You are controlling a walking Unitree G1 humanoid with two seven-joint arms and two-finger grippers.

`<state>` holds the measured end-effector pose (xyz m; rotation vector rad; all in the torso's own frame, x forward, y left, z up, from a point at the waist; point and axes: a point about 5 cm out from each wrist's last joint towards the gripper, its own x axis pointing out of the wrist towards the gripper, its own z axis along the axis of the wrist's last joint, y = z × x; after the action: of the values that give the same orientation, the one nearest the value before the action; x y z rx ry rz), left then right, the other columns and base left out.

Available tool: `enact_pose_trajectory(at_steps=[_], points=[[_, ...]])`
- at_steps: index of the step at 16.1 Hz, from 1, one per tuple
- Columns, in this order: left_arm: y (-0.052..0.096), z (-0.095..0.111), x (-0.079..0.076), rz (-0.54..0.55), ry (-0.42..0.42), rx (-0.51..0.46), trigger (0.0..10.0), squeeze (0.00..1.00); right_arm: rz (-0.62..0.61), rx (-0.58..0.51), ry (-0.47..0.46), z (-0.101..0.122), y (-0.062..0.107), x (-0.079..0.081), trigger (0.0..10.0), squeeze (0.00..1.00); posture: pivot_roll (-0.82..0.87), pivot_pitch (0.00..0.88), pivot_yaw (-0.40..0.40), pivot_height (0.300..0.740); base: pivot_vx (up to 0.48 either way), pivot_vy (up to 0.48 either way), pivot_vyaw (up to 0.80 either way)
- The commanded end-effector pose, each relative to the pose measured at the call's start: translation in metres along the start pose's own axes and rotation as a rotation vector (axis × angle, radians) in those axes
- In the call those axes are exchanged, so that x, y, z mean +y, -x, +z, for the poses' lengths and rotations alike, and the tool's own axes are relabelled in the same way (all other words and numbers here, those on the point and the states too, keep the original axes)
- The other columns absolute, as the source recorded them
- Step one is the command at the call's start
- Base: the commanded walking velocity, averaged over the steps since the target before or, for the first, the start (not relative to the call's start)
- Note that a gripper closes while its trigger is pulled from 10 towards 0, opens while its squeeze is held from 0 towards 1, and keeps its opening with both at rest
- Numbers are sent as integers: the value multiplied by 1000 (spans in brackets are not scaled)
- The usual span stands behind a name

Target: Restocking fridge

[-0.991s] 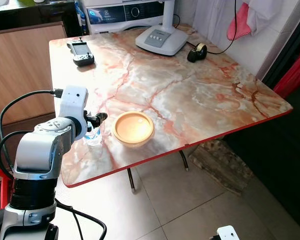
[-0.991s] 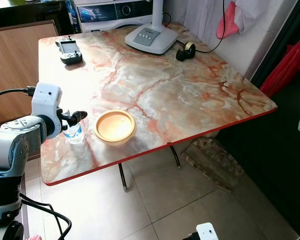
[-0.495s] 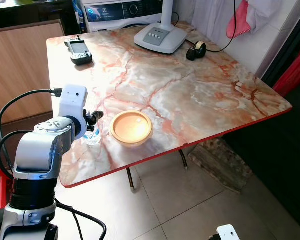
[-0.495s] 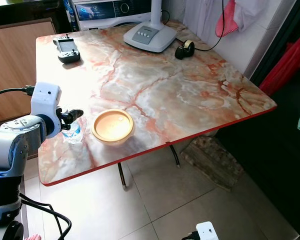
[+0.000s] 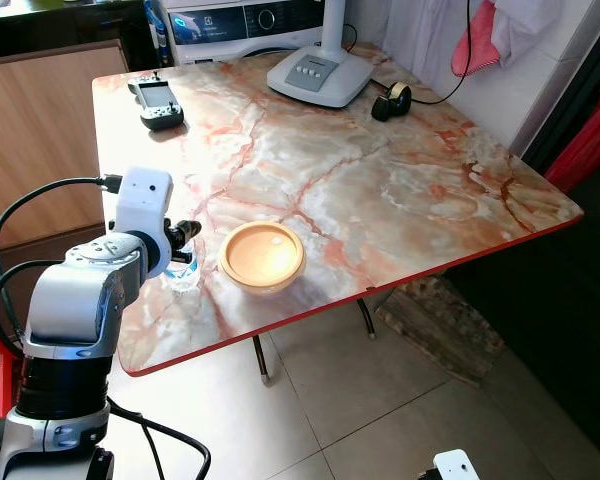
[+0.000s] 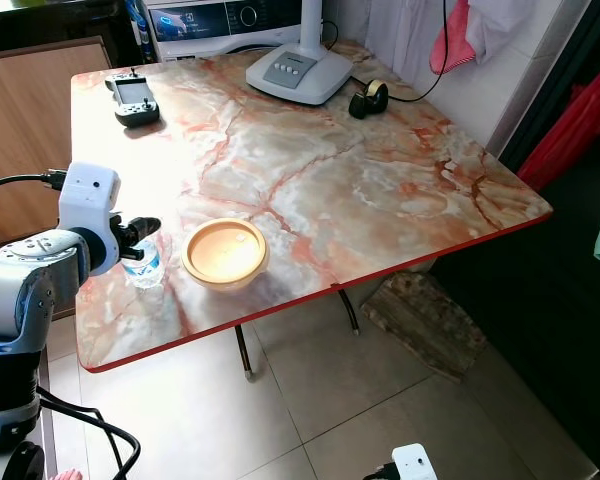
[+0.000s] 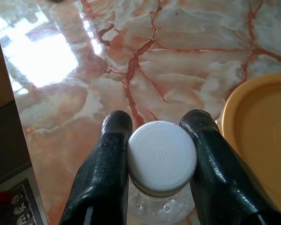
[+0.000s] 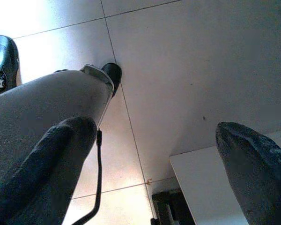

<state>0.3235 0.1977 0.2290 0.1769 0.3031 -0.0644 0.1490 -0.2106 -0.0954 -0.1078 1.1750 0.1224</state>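
Left gripper (image 7: 161, 140) clamped on bottle (image 7: 162, 157) cap beside bowl (image 5: 262, 256); right gripper (image 8: 154, 154) spread apart.

Left end effector (image 7: 161, 154) raised, fingers closed on bottle cap; right end effector (image 8: 154, 154) hanging, fingers spread.

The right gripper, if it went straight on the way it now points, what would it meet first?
Probably the pale tiled floor. The right gripper hangs open and points down at it, with nothing between the fingers and the tiles. Depth is unclear, so this is a judgement.
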Motion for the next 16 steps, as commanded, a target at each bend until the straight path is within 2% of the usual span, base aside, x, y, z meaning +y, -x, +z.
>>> enact_pose_trajectory(at_steps=[1, 4, 5, 6, 7, 8, 10, 12, 13, 15, 16], points=[[1, -4, 2, 22, -26, 15, 0, 0, -5, 15, -3, -5, 1, -3, 10000, 0, 167, 126, -76, 740, 0, 0, 0], [2, -3, 8, 67, -39, 1, 0, 0, -4, 17, -5, -6, 1, -3, 10000, 0, 169, 128, -74, 740, 0, 0, 0], [5, 3, 22, 167, -84, -29, 0, 0, -4, 17, -6, -6, 1, -2, 10000, 0, 170, 127, -72, 740, 0, 0, 0], [6, 5, 28, 200, -84, -39, 0, 0, -4, 17, -6, -6, 1, -2, 10000, 0, 170, 127, -72, 740, 0, 0, 0], [10, 7, 44, 300, -65, -79, 0, 0, -3, 17, -7, -6, 1, -2, 10000, 0, 171, 128, -70, 740, 0, 0, 0], [16, 4, 60, 395, -87, -96, 10000, 0, -2, 17, -9, -7, 1, -1, 10000, 0, 169, 127, -67, 740, 0, 0, 0], [21, -16, 75, 478, -62, -75, 10000, 0, -1, 18, -8, -8, 1, -1, 10000, 0, 173, 127, -66, 740, 0, 0, 0], [25, -58, 90, 567, -23, -11, 10000, 0, 0, 18, -5, -8, 1, -1, 10000, 0, 177, 123, -64, 740, 0, 0, 0], [24, -89, 90, 570, -11, 49, 10000, 0, -1, 18, -4, -9, 1, -1, 10000, 0, 177, 118, -62, 740, 0, 0, 0], [25, -133, 85, 557, 9, 113, 10000, 0, -4, 16, -9, -9, 1, -1, 10000, 0, 164, 111, -59, 740, 0, 0, 0], [25, -147, 82, 548, -4, 135, 10000, 0, -6, 15, -13, -9, 1, -1, 10000, 0, 163, 112, -57, 740, 0, 0, 0]])
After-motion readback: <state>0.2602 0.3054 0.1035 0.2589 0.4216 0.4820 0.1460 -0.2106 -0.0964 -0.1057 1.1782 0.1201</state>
